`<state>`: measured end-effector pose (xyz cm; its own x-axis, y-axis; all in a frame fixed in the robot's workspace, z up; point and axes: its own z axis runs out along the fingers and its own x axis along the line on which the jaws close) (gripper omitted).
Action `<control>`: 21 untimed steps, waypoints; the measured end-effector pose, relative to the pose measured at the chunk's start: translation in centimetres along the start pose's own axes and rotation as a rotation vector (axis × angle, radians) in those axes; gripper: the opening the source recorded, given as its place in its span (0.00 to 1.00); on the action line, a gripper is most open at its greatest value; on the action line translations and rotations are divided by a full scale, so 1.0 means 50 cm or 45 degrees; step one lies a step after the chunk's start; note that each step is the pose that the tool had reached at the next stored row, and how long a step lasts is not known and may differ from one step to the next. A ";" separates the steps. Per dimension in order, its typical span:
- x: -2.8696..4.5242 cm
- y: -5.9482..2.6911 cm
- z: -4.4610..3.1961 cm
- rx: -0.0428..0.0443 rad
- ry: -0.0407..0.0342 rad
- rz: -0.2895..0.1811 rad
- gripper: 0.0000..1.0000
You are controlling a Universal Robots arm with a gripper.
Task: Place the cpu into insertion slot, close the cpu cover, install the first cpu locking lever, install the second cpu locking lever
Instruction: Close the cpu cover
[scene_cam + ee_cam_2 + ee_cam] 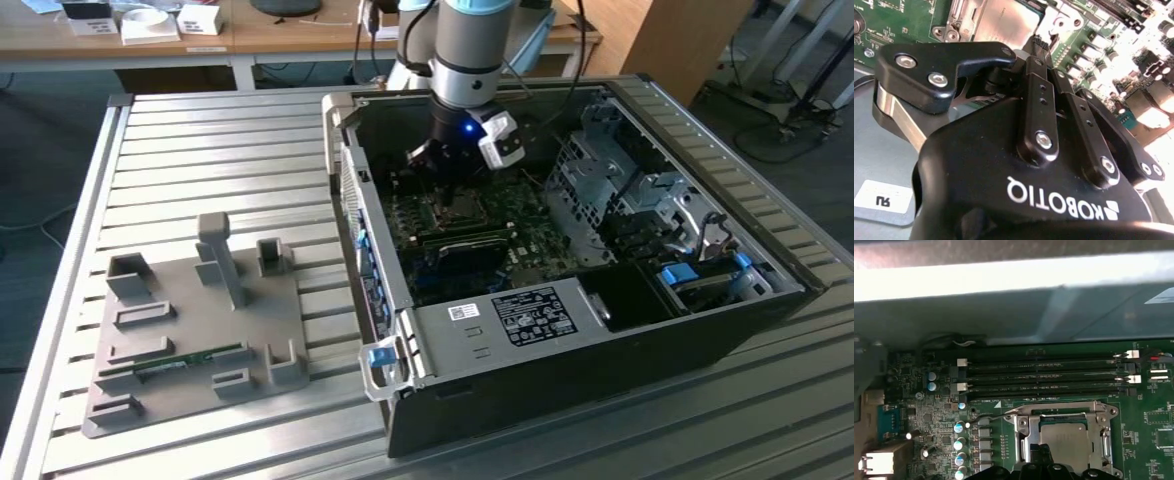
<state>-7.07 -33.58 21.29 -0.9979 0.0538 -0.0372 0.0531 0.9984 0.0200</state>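
Slatted metal desk (200, 150) carries an open case (561, 390) and a grey tray (174, 290). The arm (467, 50) reaches down into the case over the green board (929, 410).

In the second wrist view the pincer (1040, 47) is drawn narrow, its tips together with nothing between them, right beside the socket.

The cpu (1066, 437) sits in the slot (1021, 427), and the cover (1103, 442) lies flat around it, so those two steps look done. A thin wire lever (989, 416) juts out beside the socket. I judge it not yet latched, so the levers are what is left.

Counted: one cpu, one cover, one lever I can make out, four long memory slots (1044, 372), and one green stick (174, 360) on the tray.
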 end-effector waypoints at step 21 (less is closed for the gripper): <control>0.014 -0.004 0.014 -0.001 -0.0068 -0.007 0.11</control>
<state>-7.73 -33.73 20.55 -0.9979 0.0483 -0.0426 0.0475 0.9987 0.0202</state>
